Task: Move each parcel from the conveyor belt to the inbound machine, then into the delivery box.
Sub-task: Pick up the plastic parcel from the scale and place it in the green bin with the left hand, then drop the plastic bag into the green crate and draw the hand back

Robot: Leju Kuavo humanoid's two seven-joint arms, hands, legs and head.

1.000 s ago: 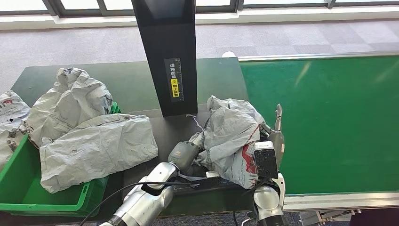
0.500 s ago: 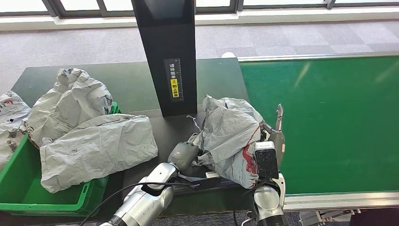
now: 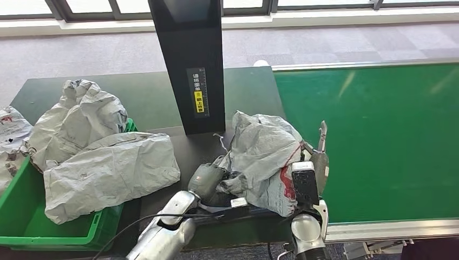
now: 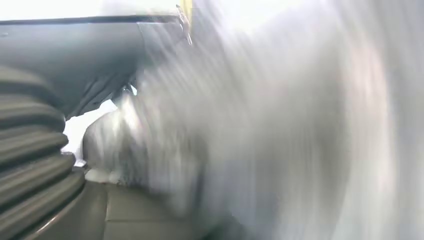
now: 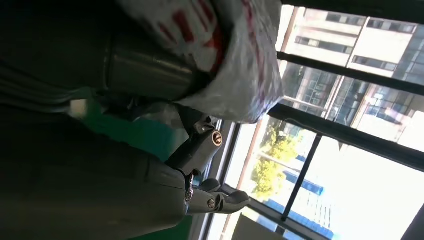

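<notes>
A crumpled grey parcel (image 3: pixel 263 154) with red print lies on the dark platform (image 3: pixel 189 149) in front of the black inbound machine (image 3: pixel 187 65), next to the green conveyor belt (image 3: pixel 379 141). My left hand (image 3: pixel 207 180) grips the parcel's left side; up close in the left wrist view the parcel (image 4: pixel 280 125) is a grey blur beside the hand's ribbed cover (image 4: pixel 30 150). My right hand (image 3: pixel 317 161) sits at the parcel's right edge with its fingers (image 5: pixel 200 150) spread and apart from the bag (image 5: pixel 225 50).
A green delivery box (image 3: pixel 21 219) at the left is heaped with grey parcels (image 3: pixel 103 162); more bags (image 3: pixel 8 135) lie beyond it. The belt's metal rim (image 3: pixel 389 230) runs along the near side.
The parcel's left side has risen a little in my left hand's grip. The right hand has stayed about where it was. The camera has moved slightly.
</notes>
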